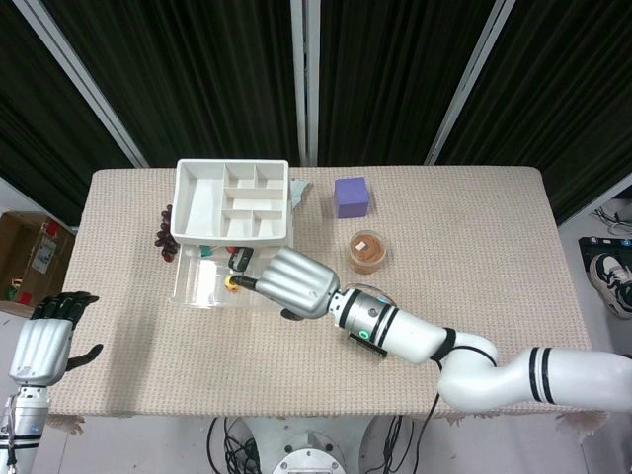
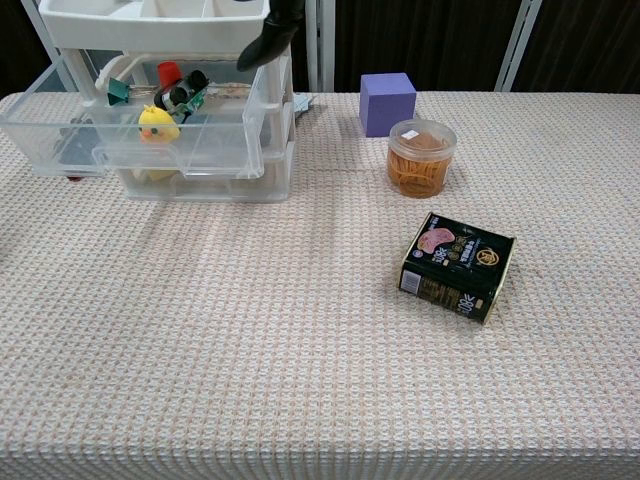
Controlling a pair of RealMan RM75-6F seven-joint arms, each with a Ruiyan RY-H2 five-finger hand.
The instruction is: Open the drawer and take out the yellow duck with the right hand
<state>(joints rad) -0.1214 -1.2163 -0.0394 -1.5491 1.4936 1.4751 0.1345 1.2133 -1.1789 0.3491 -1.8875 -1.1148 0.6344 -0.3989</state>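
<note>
The yellow duck (image 2: 157,123) sits upright in the pulled-out clear drawer (image 2: 60,120), among clips and small items. In the head view the duck (image 1: 231,283) shows just left of my right hand (image 1: 293,283), which hovers above the drawer's right front corner, back up, one dark finger reaching toward the duck. It holds nothing. Only a dark fingertip (image 2: 265,40) of that hand shows in the chest view, at the top by the white tray. My left hand (image 1: 44,341) hangs off the table's left edge, fingers apart and empty.
The white divided tray (image 1: 188,212) tops the drawer unit. A jar of rubber bands (image 2: 421,157), a purple cube (image 2: 387,102) and a black tin (image 2: 457,265) stand right of it. Dark grapes (image 1: 165,235) lie left of the unit.
</note>
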